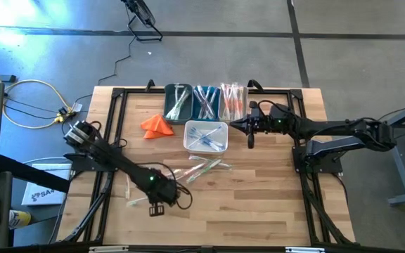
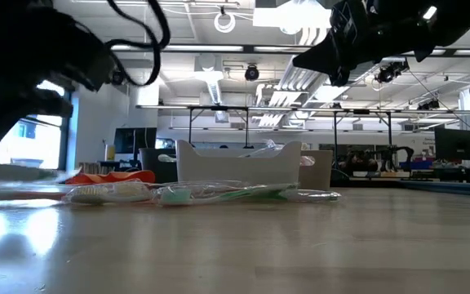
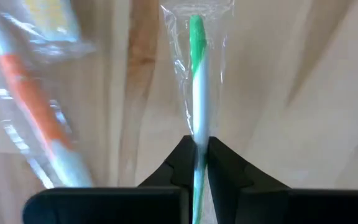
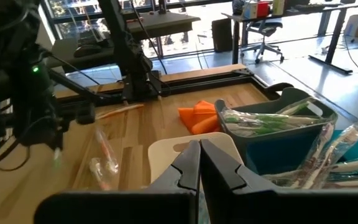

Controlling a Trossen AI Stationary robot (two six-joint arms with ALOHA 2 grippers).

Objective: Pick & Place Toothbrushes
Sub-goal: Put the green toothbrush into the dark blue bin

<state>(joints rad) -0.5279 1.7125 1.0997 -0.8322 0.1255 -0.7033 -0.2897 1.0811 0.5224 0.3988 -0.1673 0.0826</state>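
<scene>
My left gripper [image 1: 157, 204] is low over the table's near left part, shut on a green-and-white toothbrush [image 3: 196, 74] in a clear wrapper. More wrapped toothbrushes [image 1: 204, 169] lie loose on the wood, and an orange one [image 3: 39, 106] lies beside the held one. Other toothbrushes stand in three bins at the far edge: teal [image 1: 178, 102], blue [image 1: 206, 102] and clear [image 1: 232, 102]. A white bin [image 1: 206, 135] holds blue ones. My right gripper [image 1: 236, 125] [image 4: 199, 155] hangs shut and high beside the white bin [image 4: 166, 152]. My left gripper pinches the green toothbrush's handle [image 3: 197, 134] with its wrapper between the two fingertips [image 3: 182, 155]. The brush lies about level, across the fingers. Whether it is clear of the table I cannot tell.
An orange folded cloth [image 1: 157, 125] lies left of the white bin. A black frame [image 1: 118, 112] borders the table's left, right and far sides. Bare wood [image 1: 252, 204] spreads over the near right part. Cables and a box lie off the left edge.
</scene>
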